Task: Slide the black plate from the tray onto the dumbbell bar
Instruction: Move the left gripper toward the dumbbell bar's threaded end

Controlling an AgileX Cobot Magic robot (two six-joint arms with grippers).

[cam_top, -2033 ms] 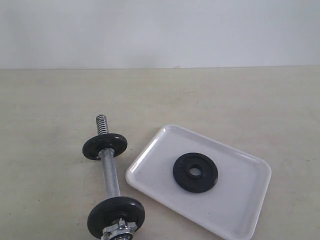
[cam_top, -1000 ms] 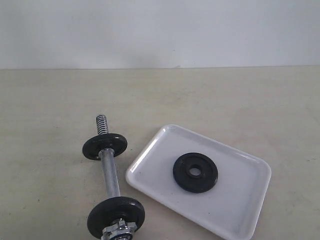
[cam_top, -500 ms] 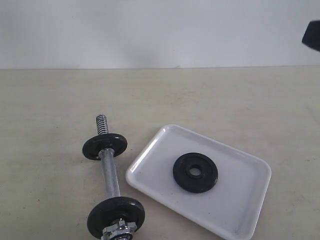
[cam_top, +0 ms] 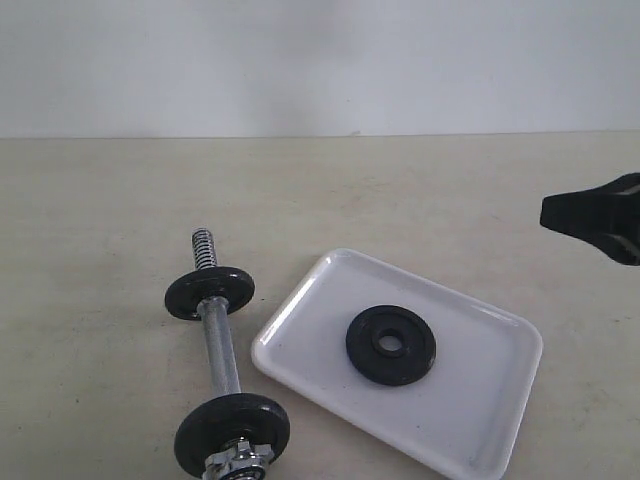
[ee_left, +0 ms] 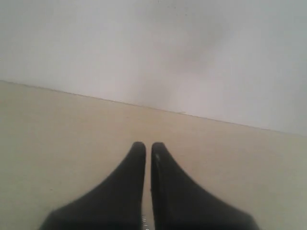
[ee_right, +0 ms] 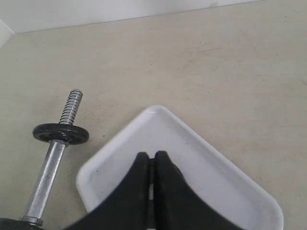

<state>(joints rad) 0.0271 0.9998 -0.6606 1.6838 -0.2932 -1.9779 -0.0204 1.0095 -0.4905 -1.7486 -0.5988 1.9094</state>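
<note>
Exterior view has the black plate [cam_top: 391,345] lying flat near the middle of the tray [cam_top: 480,425], at lower centre-right of the frame, with the dumbbell bar [cam_top: 221,345] resting on the table at lower left, just beside the tray's left corner. The right gripper [cam_top: 552,212] hangs at the right edge of the frame, well apart from the plate, with its fingers pressed together. In the right wrist view those fingers cover the spot where the plate should show, so the line-up cannot be checked there. The left gripper [ee_left: 145,146] is likewise closed on nothing, with only a hairline gap, and faces bare table and wall with just the tip of the bar in sight. The main risk is probably the pick. A flat disc in a glossy tray gives little edge to pinch, so fingers that come down closed or off-centre could skid on the plastic. That would shove the tray toward the bar or tip the plate against the rim. A cast disc is likely heavy enough to slip from a shallow grip. At the bar, the free threaded end [cam_top: 204,247] looks coarse and could snag the hole if the plate arrives tilted. With nothing steadying it, the bar may roll or slide away under the push.
</note>
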